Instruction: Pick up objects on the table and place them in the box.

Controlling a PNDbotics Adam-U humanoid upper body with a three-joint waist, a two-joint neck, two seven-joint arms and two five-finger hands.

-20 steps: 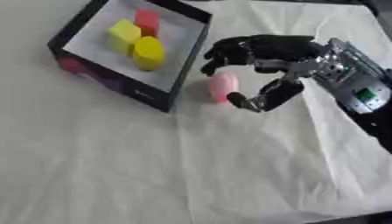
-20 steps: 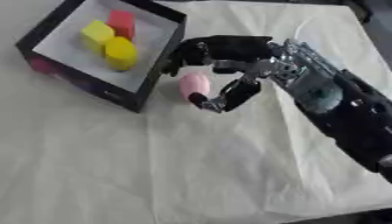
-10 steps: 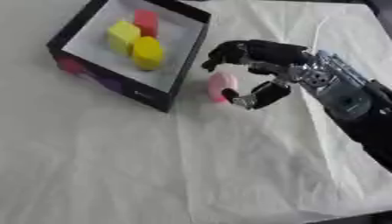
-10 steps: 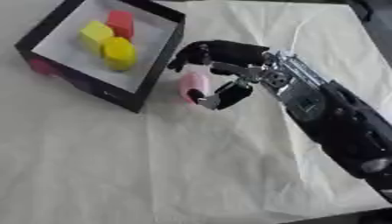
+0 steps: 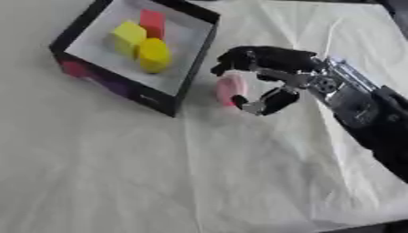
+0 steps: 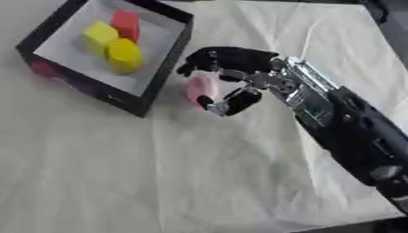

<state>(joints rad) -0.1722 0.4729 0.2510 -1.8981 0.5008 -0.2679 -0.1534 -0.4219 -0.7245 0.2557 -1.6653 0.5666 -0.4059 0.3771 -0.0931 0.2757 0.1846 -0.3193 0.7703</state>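
Lying on the white cloth (image 5: pixel 239 182) just outside the near right wall of the box (image 5: pixel 191 68), the pink block (image 5: pixel 230 89) is the one piece not yet put away. It is a small rounded pink thing, and it rests on the cloth, not yet lifted.

Around it is the right hand (image 5: pixel 275 75), which comes in from the right side. Its fingers (image 6: pixel 209 58) curl over the top of the pink block on the box side, and the thumb (image 5: pixel 267 102) hooks in from below, so the block sits between them. The left hand shows in neither view.

Inside the box lie a red block (image 6: pixel 126 25), a yellow cube (image 6: pixel 99 34) and a yellow cylinder (image 6: pixel 124 54), bunched toward the far corner, with bare white floor on the near side.

The step in hand looks like the grasp of the last piece. Next, by my reckoning, the hand must raise the block high enough to pass over the black wall, carry it left over the bare part of the floor, and only then spread the fingers. The wall is very near, so a low carry could knock the block against the rim.
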